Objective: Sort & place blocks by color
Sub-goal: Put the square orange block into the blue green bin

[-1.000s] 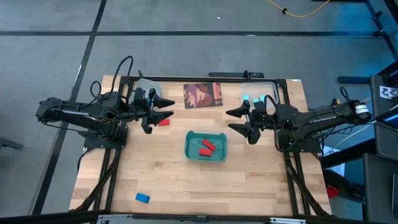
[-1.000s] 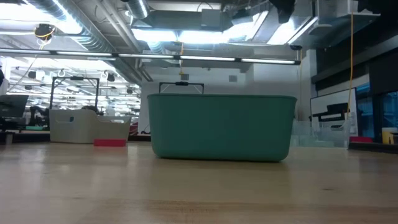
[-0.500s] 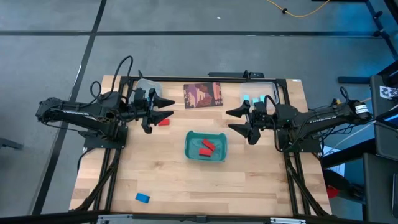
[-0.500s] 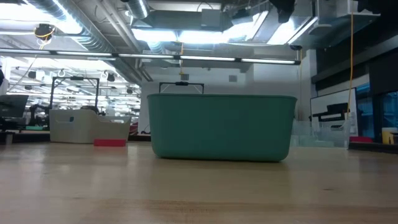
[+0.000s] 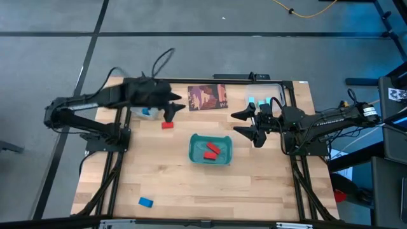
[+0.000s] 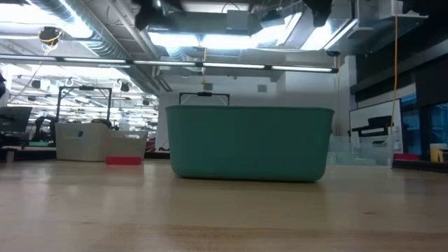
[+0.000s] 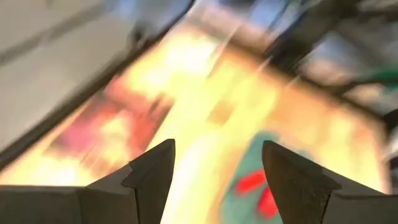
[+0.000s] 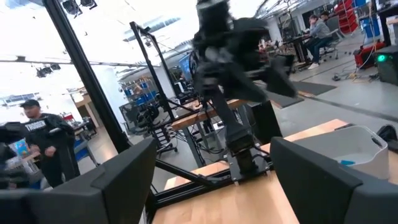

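- wooden table [image 5: 191, 184]: we log a teal tray [image 5: 210, 150], red block [image 5: 168, 125], blue block [image 5: 145, 202].
- left gripper [image 5: 175, 109] and right gripper [image 5: 243, 123]: both spread wide, empty.
- room: a person [image 8: 50, 152] by racks.

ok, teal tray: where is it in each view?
High view: teal tray at table centre, two red blocks inside.
Low view: tray wall fills the middle.
Left wrist view: blurred teal patch by the gripper fingers.
Right wrist view: not in it.
Shared landmark: the red blocks, also in the left wrist view.
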You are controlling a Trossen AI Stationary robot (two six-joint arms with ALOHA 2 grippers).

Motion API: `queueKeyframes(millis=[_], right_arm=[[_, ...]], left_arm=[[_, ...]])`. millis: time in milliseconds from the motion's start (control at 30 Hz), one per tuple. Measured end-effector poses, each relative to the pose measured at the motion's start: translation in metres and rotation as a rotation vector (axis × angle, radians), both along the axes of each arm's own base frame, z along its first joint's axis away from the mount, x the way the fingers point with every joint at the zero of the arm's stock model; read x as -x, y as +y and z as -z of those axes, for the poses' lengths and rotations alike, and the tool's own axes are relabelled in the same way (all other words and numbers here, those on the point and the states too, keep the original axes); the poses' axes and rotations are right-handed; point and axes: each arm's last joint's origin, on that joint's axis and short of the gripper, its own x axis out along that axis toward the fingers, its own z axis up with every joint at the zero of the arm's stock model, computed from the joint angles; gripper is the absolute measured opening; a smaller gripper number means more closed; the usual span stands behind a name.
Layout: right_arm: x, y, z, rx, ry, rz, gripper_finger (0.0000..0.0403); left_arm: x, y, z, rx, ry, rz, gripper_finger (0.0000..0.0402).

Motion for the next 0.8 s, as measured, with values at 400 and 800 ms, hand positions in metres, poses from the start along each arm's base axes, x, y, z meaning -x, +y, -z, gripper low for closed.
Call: queueKeyframes(millis=[400, 800], right_arm=[[0.0, 0.0, 0.001, 0.001, 0.008, 0.0, 0.0318], [-0.001, 0.0, 0.003, -0.023, 0.033, 0.009, 0.0318]], left_arm=[[-0.007, 0.063, 0.086, 0.38, 0.828, -0.142, 0.0234], [-0.028, 0.069, 0.172, 0.436, 0.928, 0.078, 0.0234]])
